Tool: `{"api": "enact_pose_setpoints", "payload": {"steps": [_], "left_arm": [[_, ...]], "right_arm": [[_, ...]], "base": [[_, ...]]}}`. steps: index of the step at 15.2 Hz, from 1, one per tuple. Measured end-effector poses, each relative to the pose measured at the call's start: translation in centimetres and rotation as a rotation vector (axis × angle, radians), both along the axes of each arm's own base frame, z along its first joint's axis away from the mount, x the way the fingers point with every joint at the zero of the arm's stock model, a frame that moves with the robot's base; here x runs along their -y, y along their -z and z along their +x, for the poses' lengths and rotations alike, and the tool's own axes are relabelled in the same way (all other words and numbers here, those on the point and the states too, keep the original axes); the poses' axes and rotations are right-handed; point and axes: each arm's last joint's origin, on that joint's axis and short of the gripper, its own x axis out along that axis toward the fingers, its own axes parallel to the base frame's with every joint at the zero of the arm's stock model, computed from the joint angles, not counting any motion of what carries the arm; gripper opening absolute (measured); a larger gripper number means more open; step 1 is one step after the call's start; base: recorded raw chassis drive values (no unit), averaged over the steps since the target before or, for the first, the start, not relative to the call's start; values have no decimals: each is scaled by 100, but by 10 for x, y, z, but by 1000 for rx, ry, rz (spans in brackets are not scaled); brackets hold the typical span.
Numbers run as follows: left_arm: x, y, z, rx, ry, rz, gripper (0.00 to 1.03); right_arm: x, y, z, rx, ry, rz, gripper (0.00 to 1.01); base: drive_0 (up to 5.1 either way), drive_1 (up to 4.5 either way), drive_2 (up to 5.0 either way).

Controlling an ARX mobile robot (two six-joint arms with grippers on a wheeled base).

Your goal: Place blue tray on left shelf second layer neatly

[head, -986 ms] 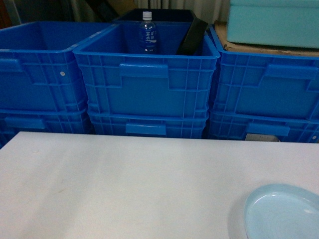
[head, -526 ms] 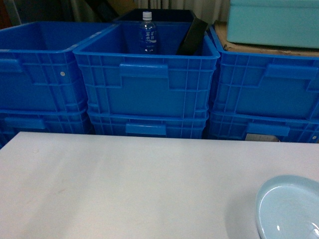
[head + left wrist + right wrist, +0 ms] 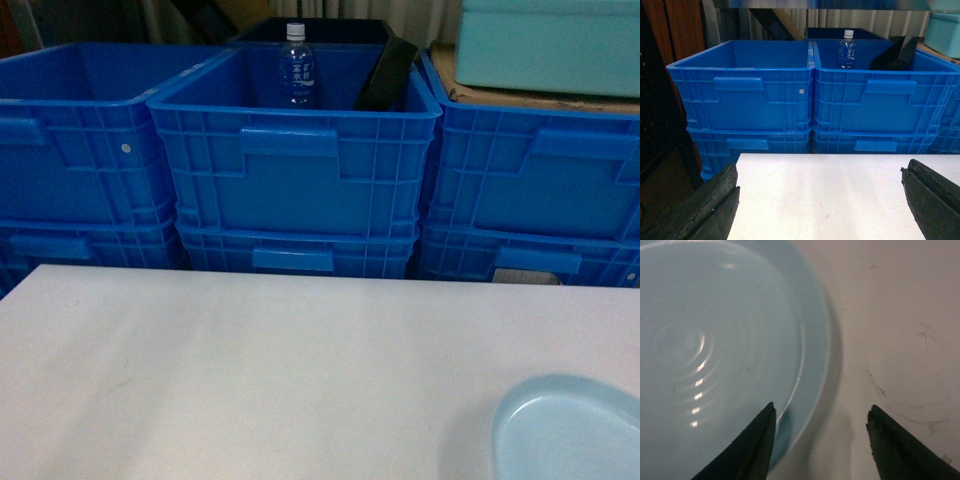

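Spread wide above the white table (image 3: pixel 830 195): left gripper (image 3: pixel 822 200). Open, straddling the blue tray (image 3: pixel 715 350) rim: right gripper (image 3: pixel 820 440).

My count: six blue crates (image 3: pixel 295 170) in three stacks of two, one water bottle (image 3: pixel 296 68), one blue tray (image 3: pixel 570 432), one teal container (image 3: pixel 548 45), one black box (image 3: pixel 386 72).

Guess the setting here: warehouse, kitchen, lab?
Most likely a storeroom or warehouse-style stock area. Deep blue ribbed plastic crates stand stacked in rows behind a plain white table, one holding a clear plastic water bottle. A boxy teal-green container sits above them.
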Motion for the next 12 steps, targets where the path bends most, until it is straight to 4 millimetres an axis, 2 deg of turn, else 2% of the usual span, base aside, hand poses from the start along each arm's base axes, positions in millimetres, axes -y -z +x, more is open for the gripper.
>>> {"api": "enact_pose_setpoints", "payload": {"steps": [2, 4, 5, 10, 12], "left_arm": [[0, 0, 0, 0, 0, 0, 98], [0, 0, 0, 0, 0, 0, 98], [0, 0, 0, 0, 0, 0, 98], [0, 0, 0, 0, 0, 0, 98], [0, 0, 0, 0, 0, 0, 98]], "right_arm": [[1, -1, 1, 18, 10, -5, 34], [1, -1, 1, 18, 13, 4, 4], [1, -2, 2, 24, 10, 12, 2], [-2, -5, 1, 31, 5, 24, 2], [-6, -28, -3, 115, -13, 26, 2]], "base": [[0, 0, 0], [0, 0, 0], [0, 0, 0], [0, 0, 0], [0, 0, 0]]}}
